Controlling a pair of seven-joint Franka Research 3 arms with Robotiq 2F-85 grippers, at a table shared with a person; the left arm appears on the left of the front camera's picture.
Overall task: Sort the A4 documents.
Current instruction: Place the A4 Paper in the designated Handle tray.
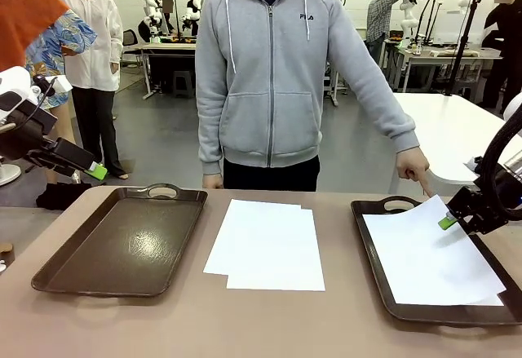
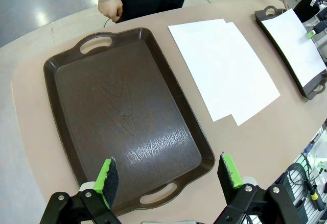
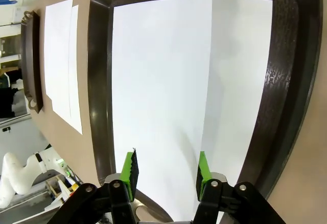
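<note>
Looking across the table from the front view, you see two loose sheets (image 1: 267, 244) lying flat and slightly offset on bare tabletop between the left tray (image 1: 122, 240) and the right tray (image 1: 369, 260). Their long axis runs away from you toward the person. More sheets (image 1: 428, 260) lie in the right tray, and the right gripper (image 1: 449, 221) hangs at their far right corner. The person's hand (image 1: 413, 165) points down just beside that corner. The left gripper (image 1: 94, 169) hangs high off the table's left end, beyond the bare left tray.

From the left wrist view, the left gripper (image 2: 171, 175) has its fingers spread wide and holds nothing. It sits above the left tray's (image 2: 122, 106) near handle, and the loose sheets (image 2: 219, 66) lie to the tray's right.

From the right wrist view, the right gripper (image 3: 167, 169) has its pads apart. The top sheet (image 3: 158, 81) passes between them unpinched, one edge lifted off the right tray (image 3: 286, 81). The loose sheets (image 3: 59, 55) lie just past this tray's wall, so you should judge the right arm the nearer one.
</note>
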